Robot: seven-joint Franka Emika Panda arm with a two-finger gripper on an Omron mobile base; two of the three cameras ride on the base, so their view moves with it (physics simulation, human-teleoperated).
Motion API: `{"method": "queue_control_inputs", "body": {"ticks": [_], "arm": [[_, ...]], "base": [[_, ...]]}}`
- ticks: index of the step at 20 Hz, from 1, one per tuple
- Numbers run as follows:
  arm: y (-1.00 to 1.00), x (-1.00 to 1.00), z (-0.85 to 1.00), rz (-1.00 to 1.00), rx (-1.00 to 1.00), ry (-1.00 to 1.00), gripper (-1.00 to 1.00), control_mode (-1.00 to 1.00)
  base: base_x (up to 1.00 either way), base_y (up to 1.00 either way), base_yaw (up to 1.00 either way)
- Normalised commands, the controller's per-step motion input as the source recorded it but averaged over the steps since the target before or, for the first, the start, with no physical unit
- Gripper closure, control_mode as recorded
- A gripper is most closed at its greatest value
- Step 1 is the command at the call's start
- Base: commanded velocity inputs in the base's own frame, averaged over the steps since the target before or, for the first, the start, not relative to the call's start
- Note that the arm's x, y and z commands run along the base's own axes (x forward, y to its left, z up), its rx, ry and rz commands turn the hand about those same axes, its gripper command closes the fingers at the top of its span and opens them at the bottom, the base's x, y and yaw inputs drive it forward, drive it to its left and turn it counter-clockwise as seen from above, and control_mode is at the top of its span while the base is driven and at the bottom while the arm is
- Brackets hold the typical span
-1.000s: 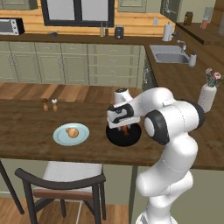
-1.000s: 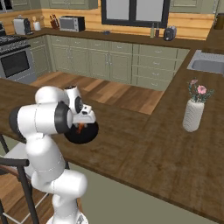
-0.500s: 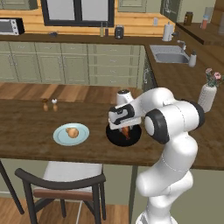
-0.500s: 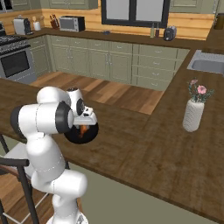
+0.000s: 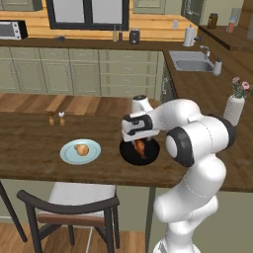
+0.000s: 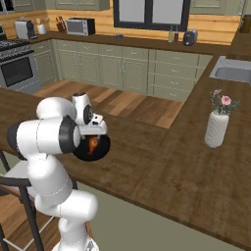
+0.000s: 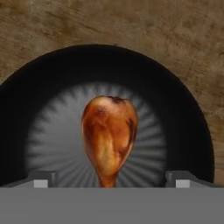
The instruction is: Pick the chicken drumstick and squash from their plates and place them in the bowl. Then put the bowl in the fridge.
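The wooden counter point(image 5: 44, 143) ran broad and dark-grained, with the white arm point(image 5: 197, 143) bent over it, elbow high and forearm reaching level toward nine o'clock in the left base view, the hand turned straight down. Under the hand sat the glossy black bowl point(image 7: 183, 109), round and deep-sided, its floor catching a grey sheen. The pale blue plate point(image 5: 94, 153), flat and round, lay well apart from the bowl at nine o'clock in the left base view, carrying the squash point(image 5: 81, 149), a small rounded tan-orange lump. In the hand view the chicken drumstick point(image 7: 109, 133) stood over the middle of the bowl, glazed golden-brown and pear-shaped, its long axis running twelve to six, fat end toward twelve and the narrow bone end toward six. The gripper point(image 7: 109, 181) had its fingertips point(image 7: 41, 180) spread wide, one at each side of the bone end and clear of it.
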Motion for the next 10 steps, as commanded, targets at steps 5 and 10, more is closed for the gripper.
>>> {"method": "queue_control_inputs", "body": {"ticks": [5,10], "arm": [[0.5,0.0,0.79,0.29,0.01,0.0,-1.0,-1.0],[0.91,0.23,0.32,0.3,0.01,0.0,-1.0,-1.0]], "base": [[0.0,0.0,0.0],[0.0,0.0,0.0]]}}
